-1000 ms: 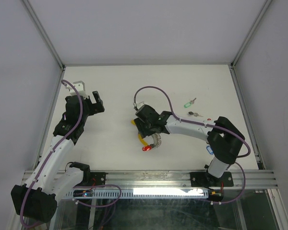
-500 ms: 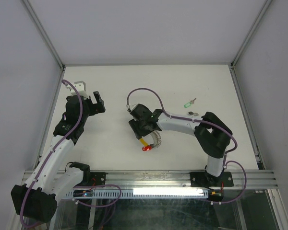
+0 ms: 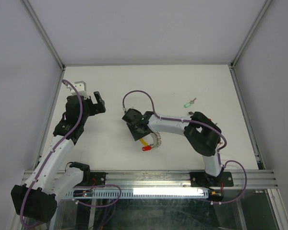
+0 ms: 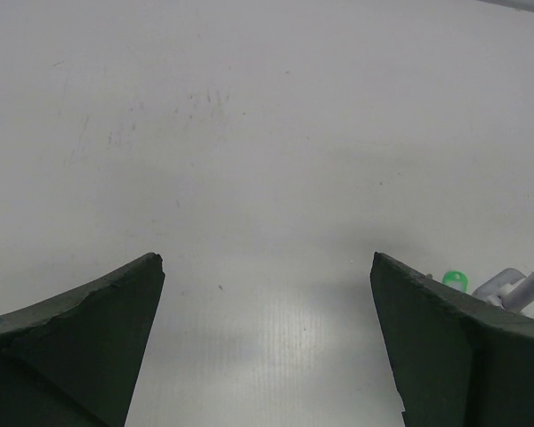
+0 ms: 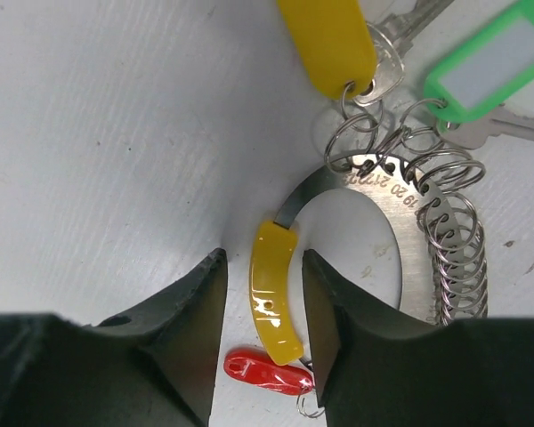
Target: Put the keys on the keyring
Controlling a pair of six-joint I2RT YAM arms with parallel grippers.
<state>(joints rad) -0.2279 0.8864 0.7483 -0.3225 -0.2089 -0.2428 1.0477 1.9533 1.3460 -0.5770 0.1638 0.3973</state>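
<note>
A red tag (image 5: 265, 374) lies at the near end of the keyring (image 5: 400, 209), which rests flat on the surface (image 3: 105, 141). The right arm's fingers (image 5: 182, 329) straddle the keyring's yellow sleeve (image 5: 274, 298). They are slightly parted and not clamped, with a sliver of gap on one side. Just beyond the keyring's coils lie a yellow-tagged key (image 5: 325, 40) and a green-tagged key (image 5: 489, 58). Well left of the keyring, the left arm's fingers (image 4: 89, 338) are spread wide, holding nothing. Farther back, right of the keyring, sits a lone green key (image 3: 187, 104).

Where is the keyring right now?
The keyring lies near the centre of the top view, at the right gripper, whose fingers straddle its yellow sleeve; a red tag lies alongside.
</note>
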